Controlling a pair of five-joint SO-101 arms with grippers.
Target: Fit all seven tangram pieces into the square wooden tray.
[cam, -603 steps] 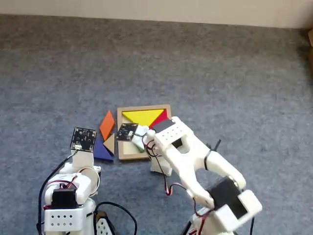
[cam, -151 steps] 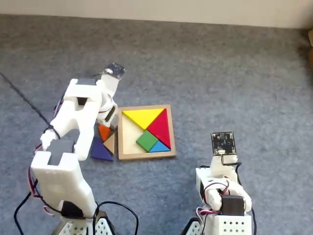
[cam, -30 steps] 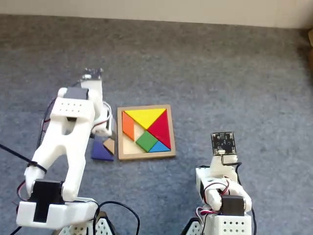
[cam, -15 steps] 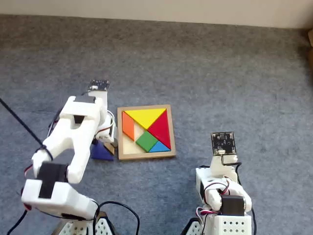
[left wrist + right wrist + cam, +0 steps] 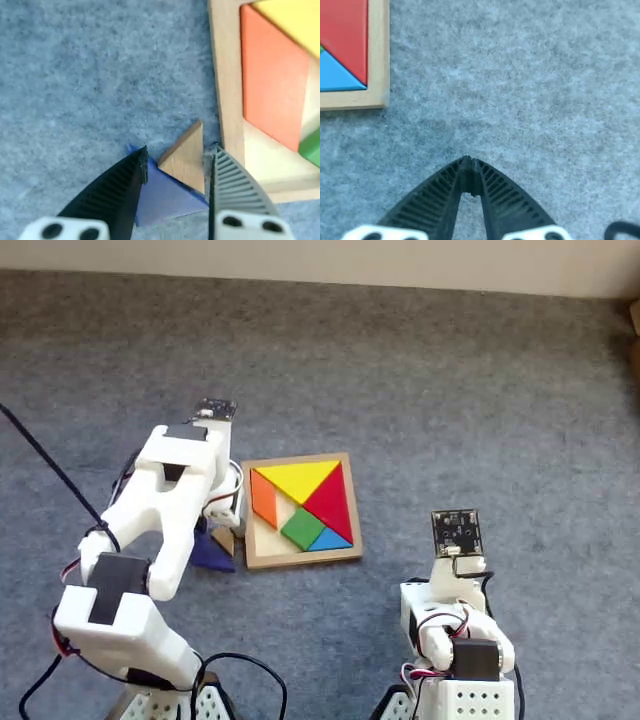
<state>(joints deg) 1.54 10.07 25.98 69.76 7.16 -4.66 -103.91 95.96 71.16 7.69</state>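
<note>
Five tangram pieces [image 5: 325,502] lie inside the wooden tray [image 5: 300,559]; the tan triangle [image 5: 186,160] and dark blue triangle [image 5: 162,197] sit just outside its rim. The left gripper [image 5: 177,154], spread wide, straddles the tan triangle; the right gripper [image 5: 470,175], pinched together on nothing, rests apart from the tray.

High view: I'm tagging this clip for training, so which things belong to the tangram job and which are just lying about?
Job: wooden tray, yellow triangle, red triangle, orange piece, green square, light blue triangle, tan triangle, dark blue triangle, left gripper open around the tan triangle.
Lying about: grey carpet; right gripper, shut.
</note>
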